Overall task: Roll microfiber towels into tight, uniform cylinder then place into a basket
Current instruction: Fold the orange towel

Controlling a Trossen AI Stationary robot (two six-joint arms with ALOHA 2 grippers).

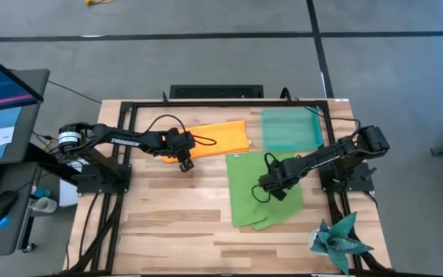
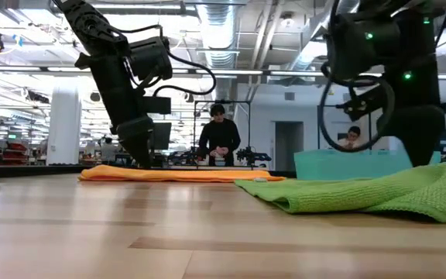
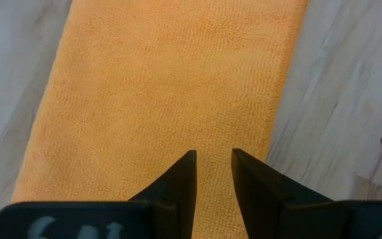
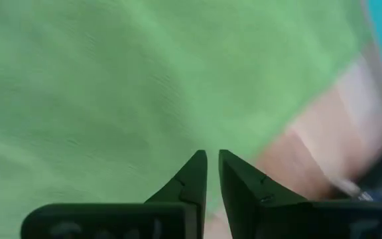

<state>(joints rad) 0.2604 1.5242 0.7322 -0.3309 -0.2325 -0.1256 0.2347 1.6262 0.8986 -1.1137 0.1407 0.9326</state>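
Note:
The orange towel (image 1: pixel 215 137) lies folded into a long strip at the far middle of the table; it also shows in the low view (image 2: pixel 176 175). My left gripper (image 1: pixel 185 163) points down over its near edge, fingers slightly apart with nothing between them (image 3: pixel 212 156). The lime green towel (image 1: pixel 261 192) lies loosely folded at the right, bunched higher toward the right (image 2: pixel 409 190). My right gripper (image 1: pixel 271 187) hovers over it, fingers nearly together (image 4: pixel 212 154). The teal basket (image 1: pixel 291 127) stands at the far right, just beyond the green towel.
A dark teal spiky potted plant stands at the near right corner. Bare wood lies across the table's near left and middle (image 1: pixel 168 223). A desk with a monitor stands off the table's left. People show in the room behind (image 2: pixel 219 136).

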